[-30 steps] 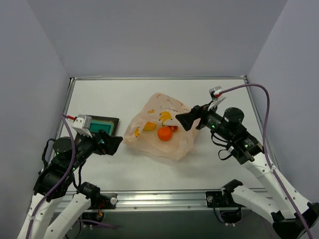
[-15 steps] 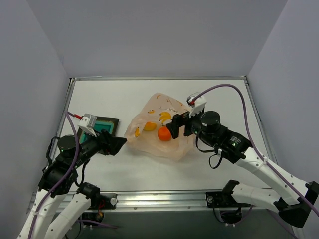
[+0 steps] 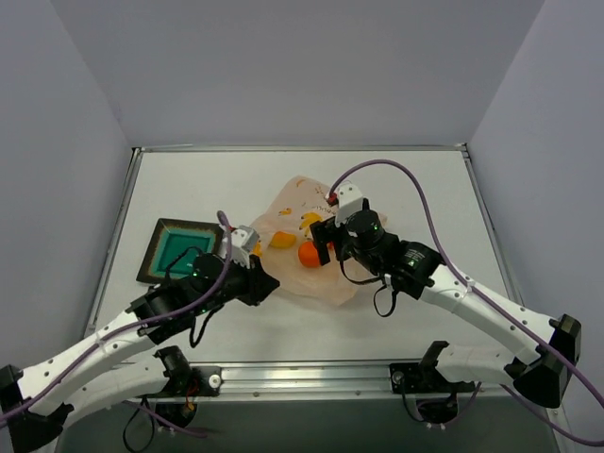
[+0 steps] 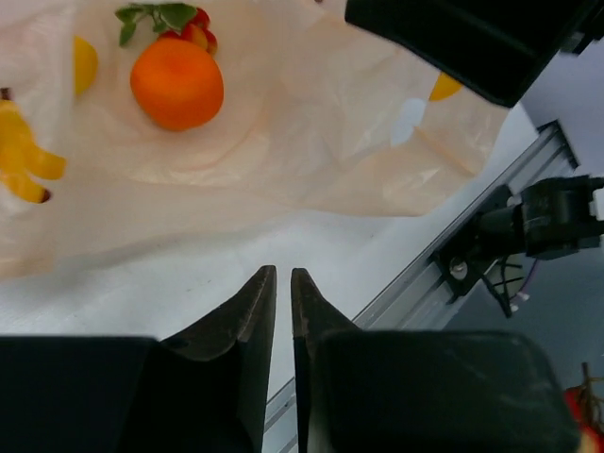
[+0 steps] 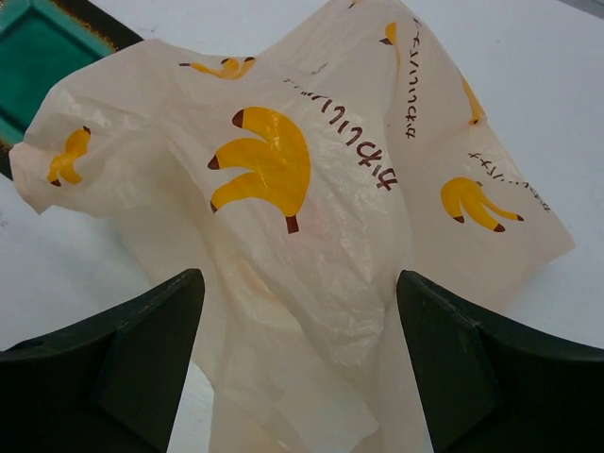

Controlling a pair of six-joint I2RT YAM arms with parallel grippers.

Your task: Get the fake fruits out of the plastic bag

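1. Left gripper (image 4: 283, 276): fingers almost together with only a thin slit between them, nothing in it. It sits low over bare table (image 3: 189, 184), just short of the near-left edge of the bag (image 4: 283, 151) and pointing at it.
2. Right gripper (image 5: 300, 283): jaws spread wide, holding nothing. It hangs over the middle of the bag with one finger on each side of a crumpled ridge of plastic. Can't tell if the fingers touch the bag.
3. In the top view the right gripper (image 3: 324, 247) is over the right-centre of the bag, just right of the orange ball (image 3: 310, 253). The left gripper (image 3: 260, 283) is at the bag's near-left corner. The two grippers are near each other, with the bag between.
4. Bag (image 3: 300, 200): peach, see-through, banana prints, lying crumpled and flat around the table centre.
5. Fruits are all in or on the bag, the ball and berries not covered by plastic:
   - The orange ball (image 4: 176, 82) is in the middle.
   - The yellow lemon piece (image 4: 84, 64) is just to its left.
   - The red berries (image 4: 198, 33) with green leaves touch the ball's far side.
   - In the top view the lemon piece (image 3: 283, 239) shows, but the berries are mostly hidden by the right gripper.
6. Teal dish (image 3: 179, 250): on the table left of the bag, near it but not touching. Nothing in it.
7. A metal rail (image 4: 444, 255) runs along the table's near edge.
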